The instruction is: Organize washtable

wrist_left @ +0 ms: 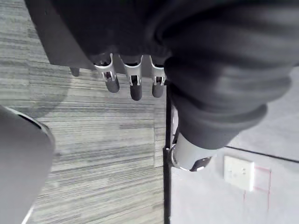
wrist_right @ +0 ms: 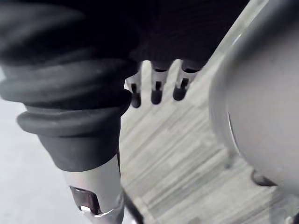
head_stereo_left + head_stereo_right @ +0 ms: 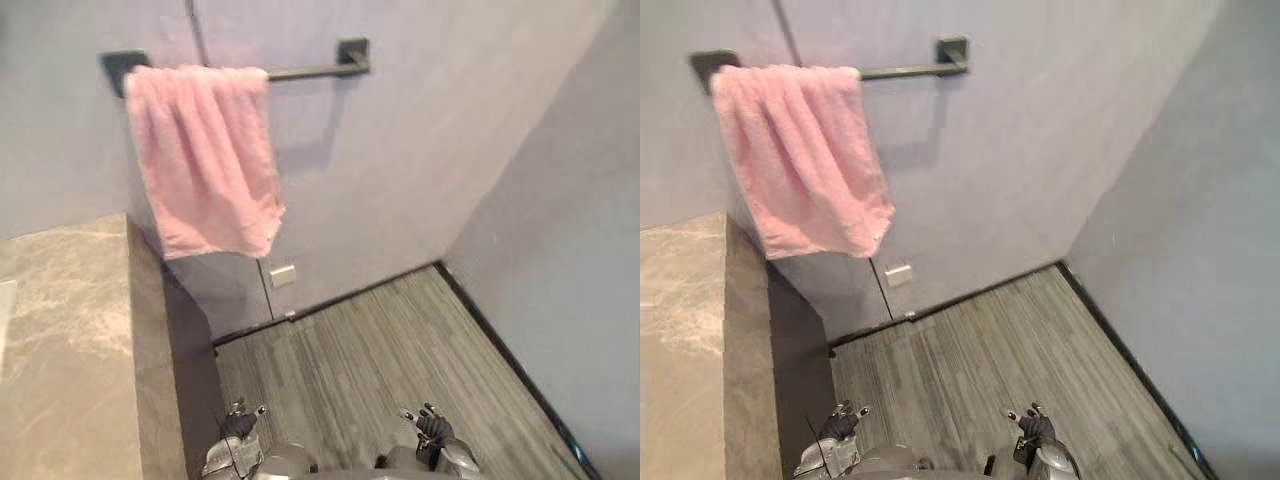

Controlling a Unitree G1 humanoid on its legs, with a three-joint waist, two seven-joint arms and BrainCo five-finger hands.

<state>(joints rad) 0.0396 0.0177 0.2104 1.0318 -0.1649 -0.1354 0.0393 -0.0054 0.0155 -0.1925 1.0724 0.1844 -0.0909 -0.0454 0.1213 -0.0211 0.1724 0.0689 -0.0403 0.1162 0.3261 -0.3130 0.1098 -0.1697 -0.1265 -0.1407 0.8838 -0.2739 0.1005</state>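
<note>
A pink towel (image 3: pixel 205 160) hangs over the left end of a dark wall rail (image 3: pixel 315 70). Below it on the left stands the marble washtable (image 3: pixel 70 340), its top bare where it shows. My left hand (image 3: pixel 240 424) hangs low beside the washtable's side, fingers straight and empty; its wrist view shows the fingers (image 1: pixel 135 86) over the floor. My right hand (image 3: pixel 434 428) hangs low on the right, likewise open and empty, with its fingers (image 2: pixel 156 93) above the plank floor.
Grey plank floor (image 3: pixel 380 360) runs between the washtable and the right wall (image 3: pixel 570 280). A white socket plate (image 3: pixel 283 275) sits low on the back wall. A pale edge (image 3: pixel 5 320) shows at the far left of the washtable top.
</note>
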